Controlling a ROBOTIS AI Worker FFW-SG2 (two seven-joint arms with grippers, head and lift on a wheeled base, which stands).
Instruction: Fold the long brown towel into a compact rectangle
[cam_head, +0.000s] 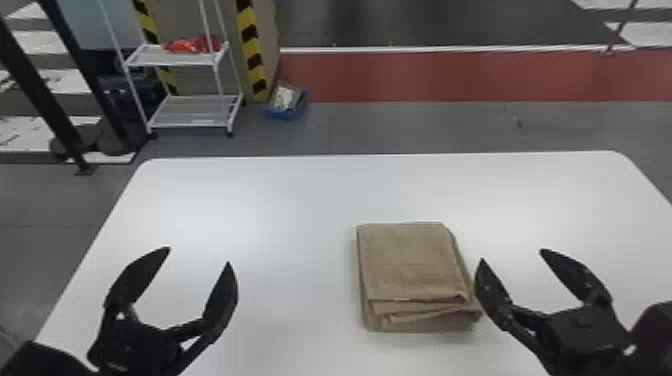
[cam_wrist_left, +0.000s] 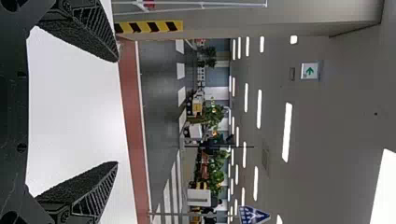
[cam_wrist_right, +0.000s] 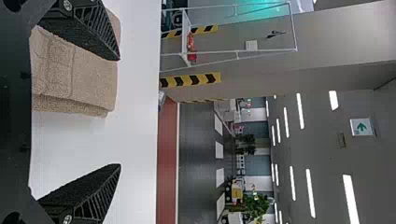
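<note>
Folding looks finished, the brown towel (cam_head: 412, 265) inside the tabletop's (cam_head: 280, 200) far edge; left tool (cam_head: 199, 256) and right tool (cam_head: 512, 255), spread wide, should withdraw.

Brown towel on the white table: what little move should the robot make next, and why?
Probably lift the open right gripper gently away from the towel. The towel already lies folded into a compact stack, and one finger is close by its right edge, where it might nudge the slightly uneven layers.
</note>
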